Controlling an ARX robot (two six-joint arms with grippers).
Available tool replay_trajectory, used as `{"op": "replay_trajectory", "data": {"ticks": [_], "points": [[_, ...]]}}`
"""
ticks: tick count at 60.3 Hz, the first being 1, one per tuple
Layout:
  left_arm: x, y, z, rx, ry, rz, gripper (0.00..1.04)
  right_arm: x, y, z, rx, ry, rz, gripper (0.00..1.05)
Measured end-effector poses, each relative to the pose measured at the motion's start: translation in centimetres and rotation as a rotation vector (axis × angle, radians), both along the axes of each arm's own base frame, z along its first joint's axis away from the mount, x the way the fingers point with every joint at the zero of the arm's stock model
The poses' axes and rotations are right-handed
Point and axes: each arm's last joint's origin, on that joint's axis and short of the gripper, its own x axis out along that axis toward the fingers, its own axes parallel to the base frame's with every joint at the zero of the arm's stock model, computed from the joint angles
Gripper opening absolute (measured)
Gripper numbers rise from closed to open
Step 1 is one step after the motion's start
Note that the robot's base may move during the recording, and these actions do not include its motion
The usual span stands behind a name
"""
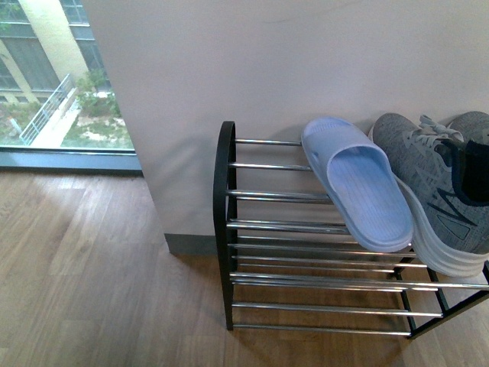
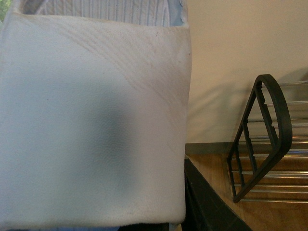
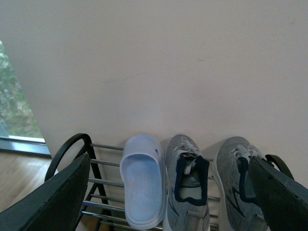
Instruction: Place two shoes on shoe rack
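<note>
1. shoes first: one pale blue slide [image 1: 359, 187] lies on the top of the shoe rack [image 1: 224, 199], just left of the grey sneakers [image 1: 428, 168]. the left part of the top is bare.
2. my right gripper [image 3: 168, 159] is spread wide and holds nothing, in front of the shoes.
3. a big pale thing [image 2: 91, 120] fills the left wrist view. i think it is the other slide, but i cannot tell if the left gripper is gripping it.
4. if it is let go too far left or too near, it could tip off onto the floor [image 1: 92, 267].
5. if it bumps the slide on the rack, that one could slip off, as its near end sits close to the edge.
</note>
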Motion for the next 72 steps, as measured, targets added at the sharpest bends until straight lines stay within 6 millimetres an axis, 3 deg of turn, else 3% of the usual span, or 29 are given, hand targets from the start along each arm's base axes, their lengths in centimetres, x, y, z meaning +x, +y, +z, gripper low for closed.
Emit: {"op": "replay_trajectory", "data": {"ticks": [50, 53, 61, 72], "points": [[0.0, 0.0, 0.0, 0.0, -0.001, 0.002, 0.02, 0.0, 0.0, 0.0, 0.0, 0.0, -0.001, 0.95], [0.2, 0.0, -0.3, -0.041, 0.083, 0.036, 0.02, 0.0, 0.0, 0.0, 0.0, 0.0, 0.0, 0.95], [3.2, 0.0, -2.3, -0.326, 0.238, 0.163, 0.02, 0.0, 0.0, 0.0, 0.0, 0.0, 0.0, 0.95], [7.6, 0.1, -4.5, -0.421, 0.324, 0.193, 0.02, 0.0, 0.0, 0.0, 0.0, 0.0, 0.0, 0.95]]}}
